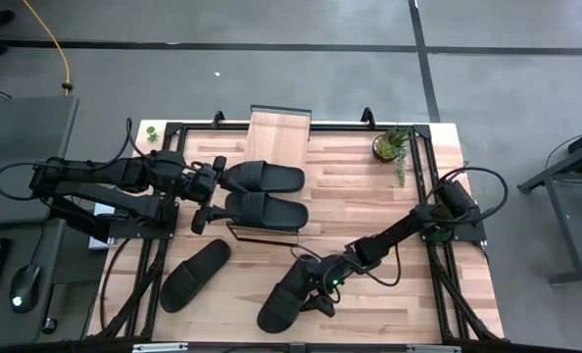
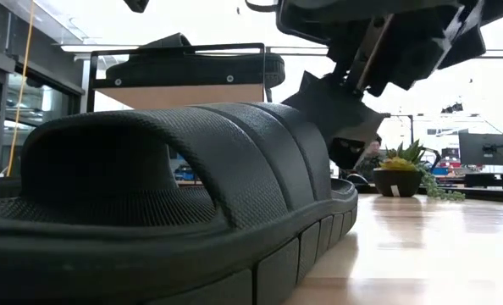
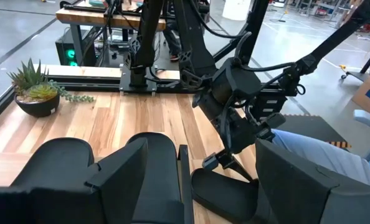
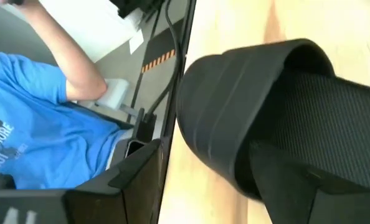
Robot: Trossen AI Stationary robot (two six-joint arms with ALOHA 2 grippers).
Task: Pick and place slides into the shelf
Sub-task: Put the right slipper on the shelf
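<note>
Two black slides (image 1: 266,178) (image 1: 266,211) lie side by side across the light-wood shelf (image 1: 279,132), soles down. My left gripper (image 1: 213,193) hovers open just to their left, holding nothing. A third slide (image 1: 195,275) lies on the table near the front left. The fourth slide (image 1: 289,294) lies sole down at the front centre. My right gripper (image 1: 317,291) is open and low over it from the right. In the right wrist view its fingers stand either side of the ribbed strap (image 4: 235,112). One finger (image 2: 340,119) hangs just behind the strap. My right gripper slants down from the table's right with its fingers astride the strap end (image 4: 253,168) of the front slide. Whether a finger touches the slide I cannot tell. The slide lies flat on the table.
A potted plant (image 1: 389,145) stands at the far right of the table. The black table frame (image 1: 428,186) runs along the edges. A person in a blue shirt (image 4: 35,124) sits beyond the near edge. Bare wood lies between the shelf and the right arm.
</note>
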